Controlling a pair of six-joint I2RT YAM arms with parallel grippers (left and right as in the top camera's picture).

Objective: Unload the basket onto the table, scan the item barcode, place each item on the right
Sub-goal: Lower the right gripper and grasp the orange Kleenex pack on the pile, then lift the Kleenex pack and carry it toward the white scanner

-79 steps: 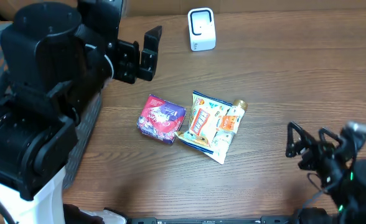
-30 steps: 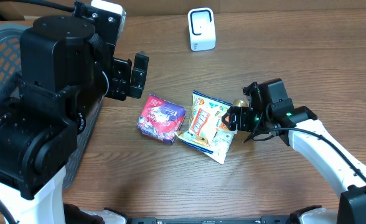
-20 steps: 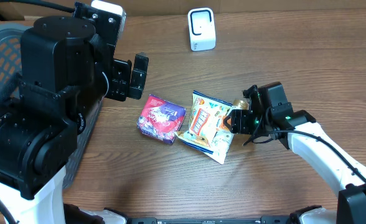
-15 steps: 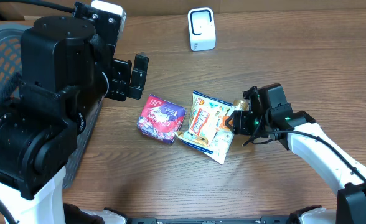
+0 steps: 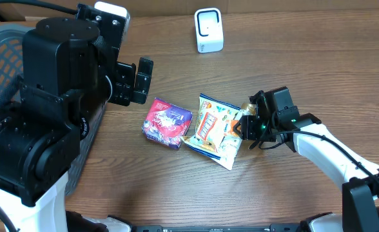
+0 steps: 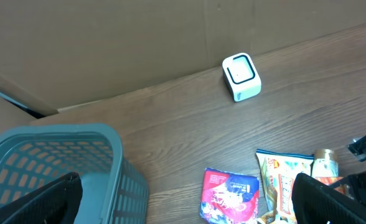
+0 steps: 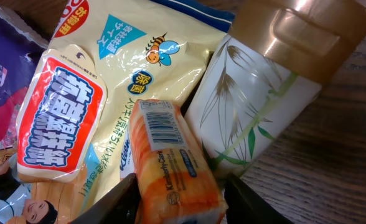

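A small orange tissue pack (image 7: 173,165) with a barcode (image 7: 159,125) on its top lies on a yellow snack bag (image 7: 96,81), next to a white bottle with a gold cap (image 7: 258,99). My right gripper (image 7: 180,202) is closing on the orange pack, one finger on each side. From overhead, the right gripper (image 5: 244,127) is low at the right end of the pile, over the pack (image 5: 235,128). The white scanner (image 5: 209,30) stands at the far edge. My left gripper (image 5: 133,80) hangs wide open, high at the left, holding nothing.
A pink-purple pouch (image 5: 167,122) lies left of the snack bag (image 5: 212,125). A grey-blue basket (image 6: 52,155) stands at the table's left edge, under the left arm. A cardboard wall runs behind the scanner (image 6: 241,76).
The right arm came from the front right corner to the pile, and its fingers closed in on the orange pack. The left arm has stayed still for the last second.
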